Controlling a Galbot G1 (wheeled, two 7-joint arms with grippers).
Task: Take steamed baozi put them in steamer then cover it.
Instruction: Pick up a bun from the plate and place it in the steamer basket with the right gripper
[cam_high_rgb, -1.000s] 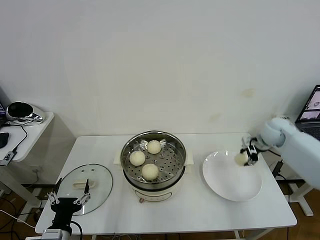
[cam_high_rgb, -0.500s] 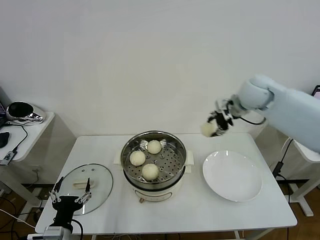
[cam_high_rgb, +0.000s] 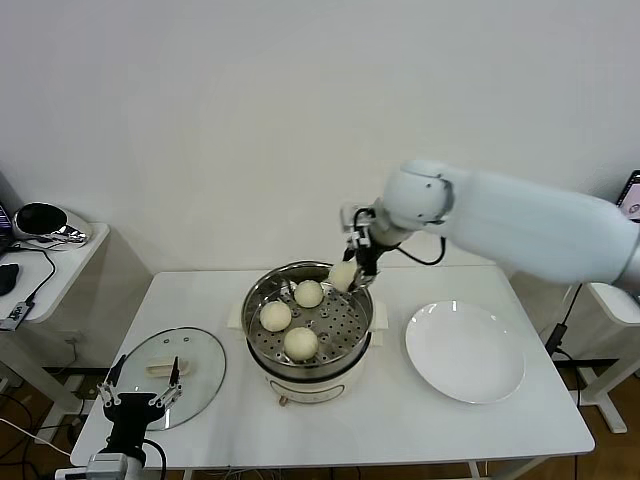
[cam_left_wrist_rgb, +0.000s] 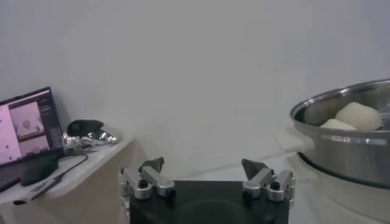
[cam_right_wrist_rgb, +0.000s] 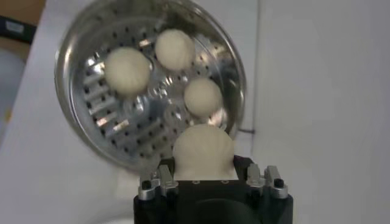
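The left gripper (cam_high_rgb: 138, 404) waits at the tabletop's (cam_high_rgb: 400, 420) near edge, fingers apart, over the glass cover (cam_high_rgb: 170, 377); three baozi (cam_high_rgb: 300, 342) sit in the steamer (cam_high_rgb: 308, 320); the right gripper (cam_high_rgb: 350, 272), fingers clamped on the fourth baozi (cam_high_rgb: 343, 276), hangs over the steamer's far-right rim, carried there from the white plate (cam_high_rgb: 465, 352); the free tray spot lies just below.

The steamer (cam_high_rgb: 307, 318) is shiny perforated steel; the baozi (cam_high_rgb: 300, 343) look smooth and matt. The cover (cam_high_rgb: 170, 376) is clear glass; the plate (cam_high_rgb: 465, 352) glossy white.

Cream-white baozi (cam_high_rgb: 343, 276), shiny perforated steel steamer (cam_high_rgb: 259, 297).
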